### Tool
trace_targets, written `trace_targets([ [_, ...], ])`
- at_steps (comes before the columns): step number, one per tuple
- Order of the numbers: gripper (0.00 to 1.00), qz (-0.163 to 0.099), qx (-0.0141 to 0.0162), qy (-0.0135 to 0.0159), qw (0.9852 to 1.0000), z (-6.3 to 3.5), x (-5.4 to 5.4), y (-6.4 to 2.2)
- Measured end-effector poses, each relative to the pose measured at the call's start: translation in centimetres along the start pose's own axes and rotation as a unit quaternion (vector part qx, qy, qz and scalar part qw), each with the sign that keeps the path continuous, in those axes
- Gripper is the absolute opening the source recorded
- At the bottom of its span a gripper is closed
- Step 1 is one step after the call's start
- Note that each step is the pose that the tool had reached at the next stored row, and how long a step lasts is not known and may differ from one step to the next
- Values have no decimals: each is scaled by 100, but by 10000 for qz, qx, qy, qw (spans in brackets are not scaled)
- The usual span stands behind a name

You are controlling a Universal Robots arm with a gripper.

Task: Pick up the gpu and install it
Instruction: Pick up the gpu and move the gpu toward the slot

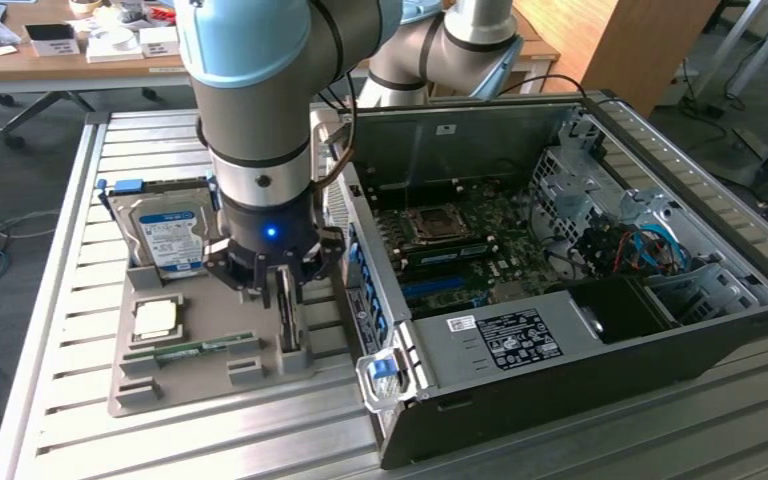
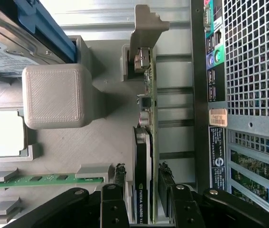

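Wrist view: one gpu (image 2: pixel 143 161) between jaws

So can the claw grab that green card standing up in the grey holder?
Probably yes. The claw is open, with one finger on each side of the gpu, which stands upright in the grey holder. Nothing else seems to be in the way.

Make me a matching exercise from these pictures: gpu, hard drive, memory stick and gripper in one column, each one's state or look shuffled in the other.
1 gpu
2 hard drive
3 memory stick
4 gripper

A lying flat in the grey holder
B open, straddling the gpu
C standing on edge in the holder
D carries a blue-white label

Pairs: 1-C; 2-D; 3-A; 4-B
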State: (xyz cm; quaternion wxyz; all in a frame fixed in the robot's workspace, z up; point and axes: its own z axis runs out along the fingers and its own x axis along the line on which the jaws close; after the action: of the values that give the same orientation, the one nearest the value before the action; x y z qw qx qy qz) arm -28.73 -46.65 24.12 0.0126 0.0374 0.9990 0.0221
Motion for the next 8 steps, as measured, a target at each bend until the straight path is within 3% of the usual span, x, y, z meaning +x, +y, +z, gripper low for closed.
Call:
trace_targets([
  [8,42,0,-4,0,10000,16,-8,35],
])
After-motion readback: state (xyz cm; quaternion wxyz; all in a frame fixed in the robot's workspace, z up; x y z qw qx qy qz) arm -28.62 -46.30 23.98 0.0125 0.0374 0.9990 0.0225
